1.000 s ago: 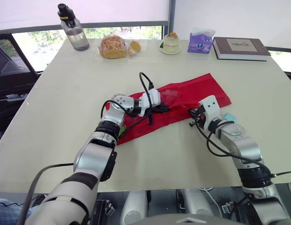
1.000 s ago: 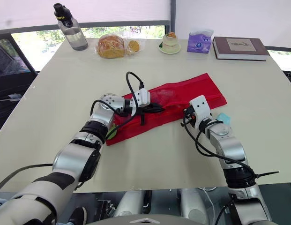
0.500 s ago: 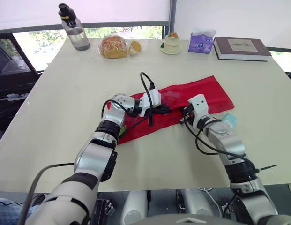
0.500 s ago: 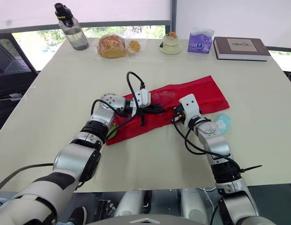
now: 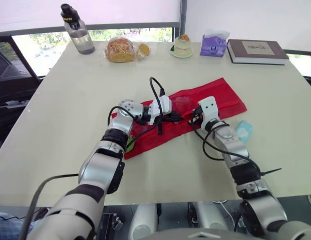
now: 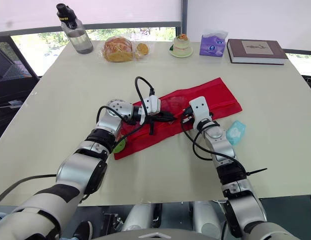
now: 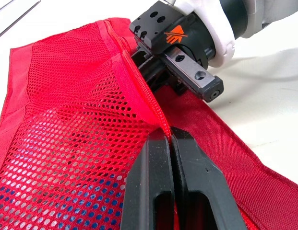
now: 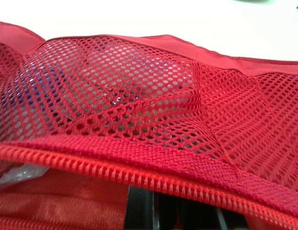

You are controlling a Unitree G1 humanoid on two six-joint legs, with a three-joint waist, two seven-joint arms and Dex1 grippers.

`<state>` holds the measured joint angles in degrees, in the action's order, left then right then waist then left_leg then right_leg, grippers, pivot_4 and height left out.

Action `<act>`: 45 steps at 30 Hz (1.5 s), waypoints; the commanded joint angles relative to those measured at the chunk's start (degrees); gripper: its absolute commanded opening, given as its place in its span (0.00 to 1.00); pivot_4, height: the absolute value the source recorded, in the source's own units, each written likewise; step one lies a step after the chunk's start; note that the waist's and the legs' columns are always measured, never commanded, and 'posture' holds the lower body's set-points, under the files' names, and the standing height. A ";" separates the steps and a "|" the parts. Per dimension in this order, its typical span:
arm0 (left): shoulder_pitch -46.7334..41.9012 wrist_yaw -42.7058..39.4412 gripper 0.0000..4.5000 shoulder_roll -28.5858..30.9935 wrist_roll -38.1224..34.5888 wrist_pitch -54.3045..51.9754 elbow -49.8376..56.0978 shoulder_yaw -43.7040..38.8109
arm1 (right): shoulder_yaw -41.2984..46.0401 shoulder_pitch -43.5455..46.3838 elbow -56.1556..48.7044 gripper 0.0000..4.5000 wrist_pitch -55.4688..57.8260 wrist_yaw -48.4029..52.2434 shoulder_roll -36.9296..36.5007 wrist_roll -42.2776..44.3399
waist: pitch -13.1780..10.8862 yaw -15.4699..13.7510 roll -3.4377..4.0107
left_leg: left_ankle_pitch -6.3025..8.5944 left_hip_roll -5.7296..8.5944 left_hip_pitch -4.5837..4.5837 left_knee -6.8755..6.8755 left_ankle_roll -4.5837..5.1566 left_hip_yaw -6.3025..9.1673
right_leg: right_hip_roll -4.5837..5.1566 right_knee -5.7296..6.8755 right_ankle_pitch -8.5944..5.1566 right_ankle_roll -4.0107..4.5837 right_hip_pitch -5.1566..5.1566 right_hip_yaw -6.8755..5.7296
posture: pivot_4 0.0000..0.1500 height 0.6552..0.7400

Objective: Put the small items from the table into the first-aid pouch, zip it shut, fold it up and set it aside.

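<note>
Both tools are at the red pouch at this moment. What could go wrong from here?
1. The left tool is shut on the zipper edge of the first-aid pouch, and the right tool sits close beside it; they may bump or tear the pouch.
2. The light-blue packet lies on the table outside the pouch; zipping now would leave it out.

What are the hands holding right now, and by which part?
The left hand pinches the red pouch by its zipper edge. The right hand is at that edge; whether it grips cannot be told.
</note>
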<state>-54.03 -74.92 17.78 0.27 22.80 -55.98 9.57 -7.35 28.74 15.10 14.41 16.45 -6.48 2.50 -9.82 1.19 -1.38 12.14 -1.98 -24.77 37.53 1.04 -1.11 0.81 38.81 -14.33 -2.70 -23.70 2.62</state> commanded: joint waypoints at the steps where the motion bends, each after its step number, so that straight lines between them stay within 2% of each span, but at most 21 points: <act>1: 0.24 -0.18 0.00 0.39 -0.33 1.09 1.85 0.00 | 0.34 -2.60 -7.03 0.01 1.11 2.96 -1.46 1.44 | 0.00 -0.04 0.00 | 0.00 0.00 0.00 0.00 0.00 0.00 | 0.00 0.00 0.00 0.00 0.00 0.00 | 1.00 1.00; 8: 0.09 -2.65 0.00 2.42 -0.32 3.06 0.79 -0.07 | 2.96 -17.00 -27.90 0.01 1.78 13.11 -10.62 7.78 | 0.00 -0.23 0.00 | 0.00 0.04 -0.01 -0.03 0.00 0.01 | 0.04 -0.04 -0.01 -0.01 0.01 -0.01 | 1.00 1.00; 12: -1.12 -6.87 0.00 6.16 0.99 6.13 -2.34 0.60 | 9.26 -25.32 -38.56 0.01 3.53 20.93 -16.72 17.93 | 0.00 -0.07 0.00 | 0.00 -0.01 0.05 -0.03 0.00 -0.01 | -0.02 -0.02 -0.02 -0.01 0.02 0.02 | 1.00 1.00; 17: -3.00 -9.47 0.00 9.69 2.74 11.93 -6.69 1.55 | 18.54 -30.10 -44.14 0.01 9.35 25.31 -23.12 29.60 | 0.00 0.11 -0.01 | 0.00 -0.15 0.11 -0.02 0.00 -0.01 | -0.17 0.00 -0.01 -0.01 0.04 0.02 | 1.00 1.00; 22: -6.60 -7.74 0.00 11.79 4.23 13.43 -11.31 1.05 | 28.54 -34.47 -45.86 0.01 13.29 30.97 -30.24 39.93 | -0.01 -0.27 -0.02 | 0.00 -0.15 0.08 -0.01 -0.01 -0.01 | -0.16 -0.04 -0.01 -0.01 0.05 0.02 | 1.00 1.00; 26: -8.06 -8.67 0.00 13.45 4.39 13.40 -13.18 0.55 | 35.29 -36.86 -46.36 0.28 15.41 34.04 -34.28 46.41 | -0.01 -0.24 -0.02 | 0.00 -0.14 0.07 -0.01 -0.01 -0.03 | -0.15 -0.07 -0.01 -0.02 0.05 0.04 | 1.00 1.00; 27: -8.15 -9.49 0.00 13.97 4.47 12.87 -13.38 0.69 | 36.53 -37.31 -46.56 0.31 15.78 34.44 -34.98 47.28 | -0.01 -0.29 -0.02 | 0.00 -0.14 0.07 -0.01 -0.01 -0.03 | -0.15 -0.07 -0.01 -0.02 0.05 0.04 | 1.00 1.00; 29: -7.89 -10.78 0.00 15.66 5.64 13.21 -13.67 1.72 | 39.77 -38.65 -47.32 0.53 17.13 35.79 -37.25 49.60 | -0.01 -0.20 -0.03 | 0.00 -0.14 0.08 -0.01 -0.01 -0.03 | -0.14 -0.06 -0.04 -0.06 0.05 0.04 | 1.00 1.00; 30: -7.83 -10.50 0.00 16.38 6.37 13.32 -13.90 1.99 | 42.37 -39.36 -47.70 0.68 18.23 36.36 -38.75 51.86 | -0.01 -0.17 -0.04 | 0.00 -0.15 0.08 -0.01 -0.01 -0.03 | -0.16 -0.05 -0.04 -0.05 0.05 0.04 | 1.00 1.00; 32: -7.91 -9.16 0.00 17.02 6.85 12.58 -14.24 1.75 | 47.75 -40.63 -47.60 0.86 20.00 37.52 -41.20 55.45 | -0.01 -0.27 -0.03 | 0.00 -0.15 0.08 -0.01 -0.01 -0.04 | -0.14 -0.05 -0.04 -0.06 0.05 0.04 | 1.00 1.00; 33: -7.93 -8.70 0.00 17.13 6.88 12.12 -14.35 1.57 | 49.62 -40.95 -47.30 0.98 20.78 37.44 -41.83 56.98 | -0.01 -0.32 -0.03 | 0.00 -0.15 0.07 -0.01 -0.01 -0.04 | -0.13 -0.06 -0.03 -0.05 0.05 0.04 | 1.00 1.00; 39: -6.95 -7.14 0.00 18.25 7.97 8.03 -14.21 1.58 | 59.05 -43.10 -44.55 0.99 23.67 38.55 -43.88 62.69 | 0.00 -0.33 -0.07 | 0.00 -0.14 0.10 0.00 -0.01 -0.04 | -0.12 -0.06 -0.05 -0.08 0.09 0.04 | 1.00 1.00; 43: -6.77 -6.55 0.00 17.35 6.12 5.01 -13.22 -0.10 | 59.33 -44.13 -44.11 0.99 25.31 40.98 -45.88 63.62 | 0.00 -0.21 -0.07 | 0.00 -0.16 0.14 0.00 0.00 -0.03 | -0.15 -0.03 -0.07 -0.11 0.10 0.04 | 1.00 1.00; 45: -6.96 -6.29 0.13 17.15 5.58 2.98 -12.85 -0.73 | 58.17 -43.61 -44.19 1.00 25.45 41.23 -46.25 63.51 | 0.00 -0.25 -0.06 | 0.00 -0.16 0.14 0.00 -0.01 -0.04 | -0.14 -0.02 -0.08 -0.13 0.09 0.05 | 1.00 1.00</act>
<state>-60.62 -82.05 34.52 7.03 27.97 -70.23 10.50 50.27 -15.45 -28.66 39.94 56.86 -51.79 64.88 -9.83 0.95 -1.45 12.14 -2.13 -24.64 37.52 1.03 -1.14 0.67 38.79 -14.41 -2.82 -23.61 2.66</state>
